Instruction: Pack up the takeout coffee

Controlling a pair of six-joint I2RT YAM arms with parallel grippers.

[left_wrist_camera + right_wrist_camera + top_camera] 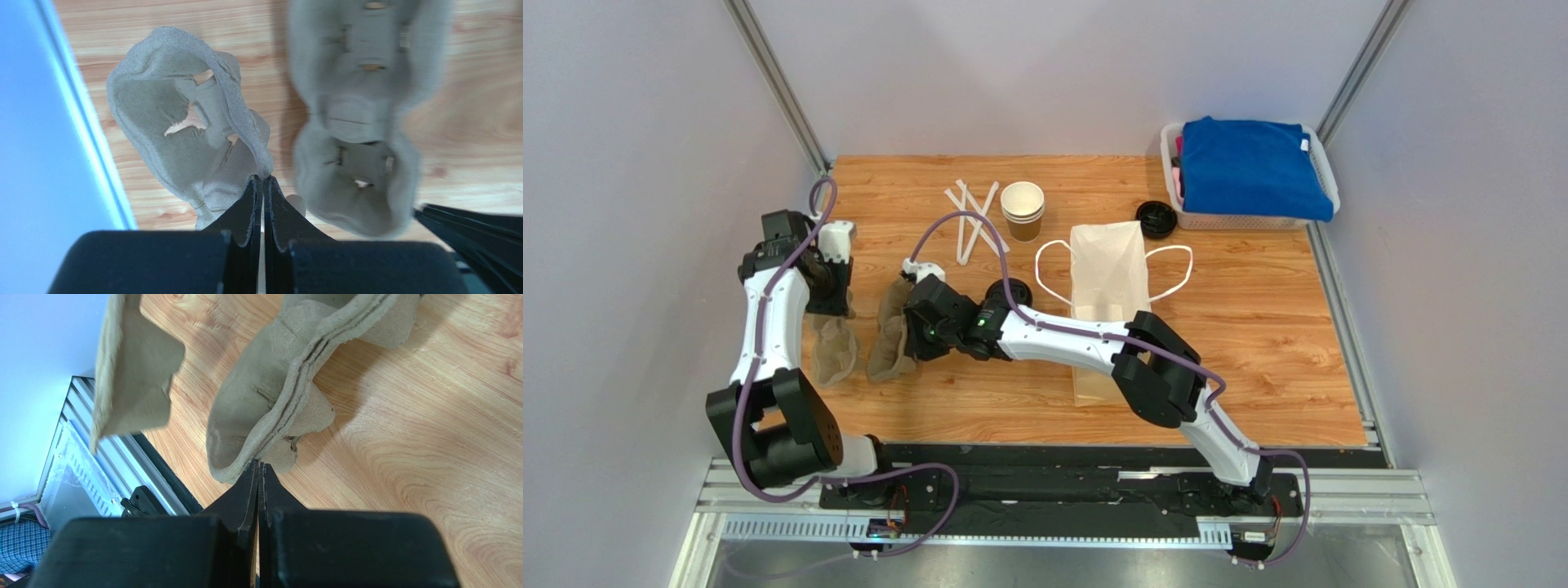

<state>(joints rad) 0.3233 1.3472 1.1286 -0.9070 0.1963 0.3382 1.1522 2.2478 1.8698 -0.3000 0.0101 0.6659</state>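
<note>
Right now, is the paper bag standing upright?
Yes, the paper bag stands upright on the wooden table, its handles spread sideways.

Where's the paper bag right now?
Top view: the paper bag stands upright right of centre on the table, its far end between the stack of cups and a black lid, the right arm crossing its near end.

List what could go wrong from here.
1. Right claw pinches a layered carrier stack; several may lift together.
2. Left claw grips only the rim of a carrier; the rim may tear or slip out.
3. Right arm lies across the bag; moving may drag it.
</note>
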